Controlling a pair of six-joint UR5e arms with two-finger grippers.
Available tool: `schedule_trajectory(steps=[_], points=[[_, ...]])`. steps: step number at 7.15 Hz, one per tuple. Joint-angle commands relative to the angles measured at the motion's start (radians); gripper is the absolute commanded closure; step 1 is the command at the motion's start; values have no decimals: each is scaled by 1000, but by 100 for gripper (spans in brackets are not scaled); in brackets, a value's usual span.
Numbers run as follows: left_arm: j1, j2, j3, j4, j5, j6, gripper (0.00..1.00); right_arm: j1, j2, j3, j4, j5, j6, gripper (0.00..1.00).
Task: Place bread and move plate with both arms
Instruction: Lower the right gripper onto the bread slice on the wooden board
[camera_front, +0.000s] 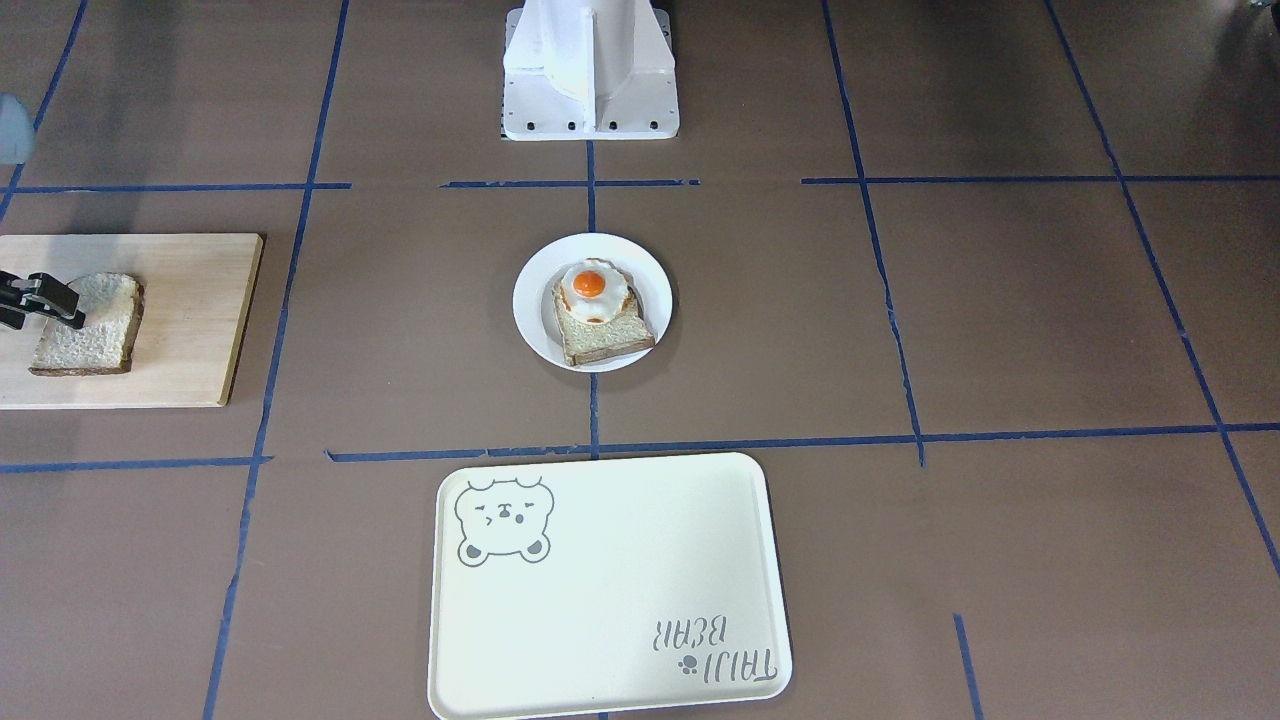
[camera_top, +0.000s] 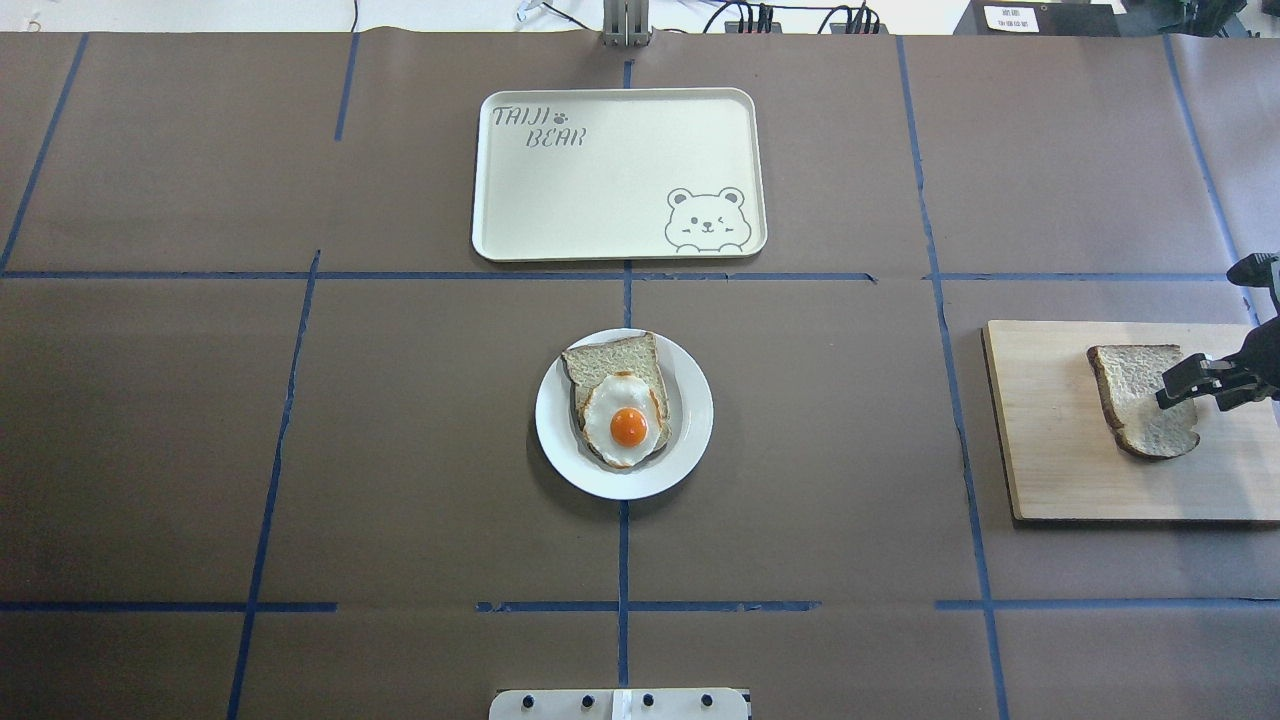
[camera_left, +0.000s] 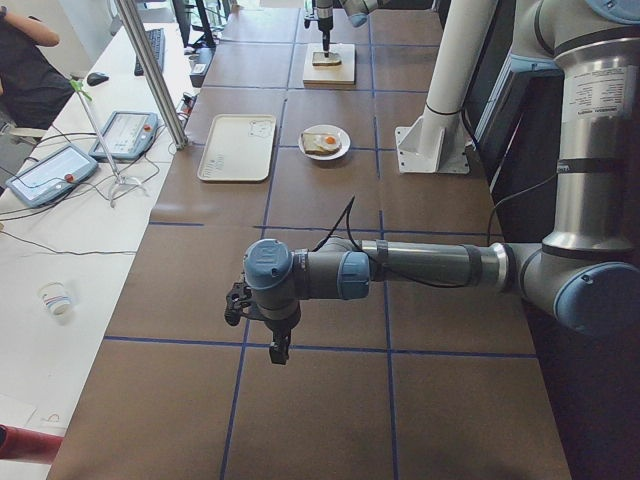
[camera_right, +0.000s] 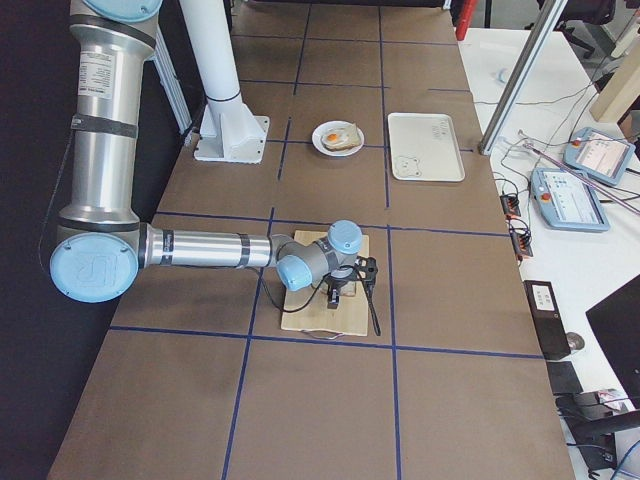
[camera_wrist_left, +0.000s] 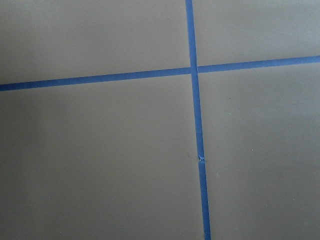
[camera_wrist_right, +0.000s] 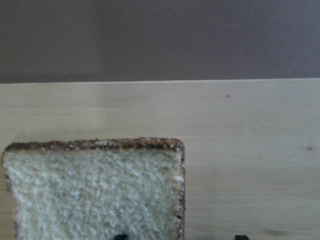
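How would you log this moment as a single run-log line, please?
phase: pre-grasp | right gripper: open at bread on wooden board | left gripper: above table, state unclear | plate: carries egg toast

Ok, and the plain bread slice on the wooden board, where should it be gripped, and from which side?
Probably the crust edge of the bread nearest the right arm, approached from above: the slice lies flat on the wooden board, so only an edge offers purchase. The open right pincer hangs there, one fingertip over crumb, one over board.
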Motion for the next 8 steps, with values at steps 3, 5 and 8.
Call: schedule_trajectory(steps=[3, 5, 8], points=[[-1, 1, 0, -7, -1, 0, 0, 2, 7, 13, 2, 4, -4, 91], [-1, -2, 0, -7, -1, 0, 0, 3, 2, 42, 2, 4, -2, 98], [-3, 0, -6, -7, -1, -2, 0, 6, -13, 95, 0, 30, -1, 100]])
